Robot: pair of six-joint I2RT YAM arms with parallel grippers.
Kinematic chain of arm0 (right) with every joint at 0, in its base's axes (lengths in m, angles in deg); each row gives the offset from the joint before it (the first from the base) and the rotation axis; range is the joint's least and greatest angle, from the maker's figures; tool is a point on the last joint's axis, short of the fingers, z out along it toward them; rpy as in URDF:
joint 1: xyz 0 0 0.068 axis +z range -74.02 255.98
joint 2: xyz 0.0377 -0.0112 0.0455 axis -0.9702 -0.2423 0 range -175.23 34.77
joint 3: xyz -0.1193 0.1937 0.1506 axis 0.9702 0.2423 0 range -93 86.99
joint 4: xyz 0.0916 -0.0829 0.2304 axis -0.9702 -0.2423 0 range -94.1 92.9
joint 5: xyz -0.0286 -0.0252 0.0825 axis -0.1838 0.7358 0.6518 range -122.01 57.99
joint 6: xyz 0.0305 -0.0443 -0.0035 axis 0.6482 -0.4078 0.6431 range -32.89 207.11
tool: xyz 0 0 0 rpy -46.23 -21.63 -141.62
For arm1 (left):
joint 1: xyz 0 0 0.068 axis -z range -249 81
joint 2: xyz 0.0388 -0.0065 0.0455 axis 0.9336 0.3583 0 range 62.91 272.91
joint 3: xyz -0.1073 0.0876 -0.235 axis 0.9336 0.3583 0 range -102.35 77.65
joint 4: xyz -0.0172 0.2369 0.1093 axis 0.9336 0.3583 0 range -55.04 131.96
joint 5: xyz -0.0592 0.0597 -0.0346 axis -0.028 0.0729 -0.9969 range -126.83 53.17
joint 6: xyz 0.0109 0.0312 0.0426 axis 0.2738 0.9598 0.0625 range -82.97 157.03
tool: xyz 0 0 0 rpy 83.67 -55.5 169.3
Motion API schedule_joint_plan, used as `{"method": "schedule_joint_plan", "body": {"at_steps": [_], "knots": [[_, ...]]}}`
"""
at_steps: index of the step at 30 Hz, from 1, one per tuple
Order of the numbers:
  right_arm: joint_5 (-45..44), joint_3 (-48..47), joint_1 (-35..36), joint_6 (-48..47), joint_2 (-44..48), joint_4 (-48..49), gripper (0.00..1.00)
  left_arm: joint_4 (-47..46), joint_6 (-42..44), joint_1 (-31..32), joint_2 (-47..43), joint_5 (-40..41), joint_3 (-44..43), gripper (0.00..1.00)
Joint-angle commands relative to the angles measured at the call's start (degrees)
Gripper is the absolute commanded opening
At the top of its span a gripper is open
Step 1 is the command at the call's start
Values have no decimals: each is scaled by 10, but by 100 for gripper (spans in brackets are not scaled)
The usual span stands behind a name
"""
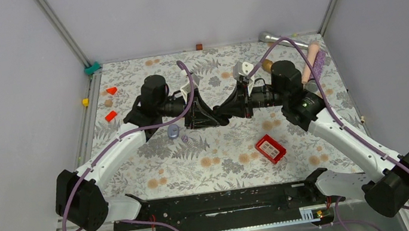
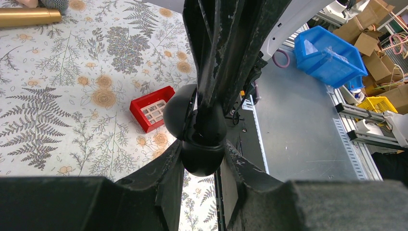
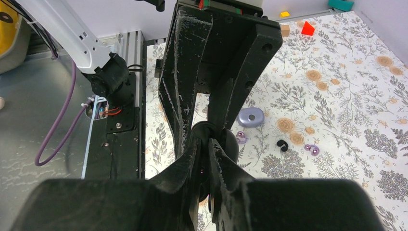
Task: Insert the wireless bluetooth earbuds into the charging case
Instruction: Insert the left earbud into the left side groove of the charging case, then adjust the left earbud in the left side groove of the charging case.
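The black charging case (image 2: 202, 156) hangs open above the middle of the table, with my left gripper (image 2: 203, 154) shut on its lower half and its lid (image 2: 177, 113) swung aside. My right gripper (image 3: 207, 144) meets it head-on, shut on a small black earbud (image 2: 210, 126) at the case's mouth. In the top view both grippers, the left gripper (image 1: 218, 119) and the right gripper (image 1: 224, 111), touch tips. On the cloth below lie another black earbud (image 3: 283, 145), two purple earbuds (image 3: 240, 138) (image 3: 312, 149) and a closed purple case (image 3: 250, 117).
A red box (image 1: 270, 148) sits right of centre. Red blocks (image 1: 110, 116) and a yellow cube (image 1: 85, 102) lie at the left. A pink-handled brush (image 1: 312, 61) and a metal cylinder (image 1: 276, 38) lie at the back right.
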Motion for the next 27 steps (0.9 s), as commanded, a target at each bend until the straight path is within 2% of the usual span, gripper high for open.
{"method": "schedule_joint_plan", "body": {"at_steps": [1, 17, 27], "knots": [[0, 1, 7, -16, 0, 11, 16, -30, -2, 2, -1, -17, 0, 0], [-4, 3, 18, -22, -16, 10, 16, -24, 8, 2, -6, -16, 1, 0], [34, 2, 18, -7, -17, 10, 16, 6, 38, 2, -15, -7, -7, 0]]}}
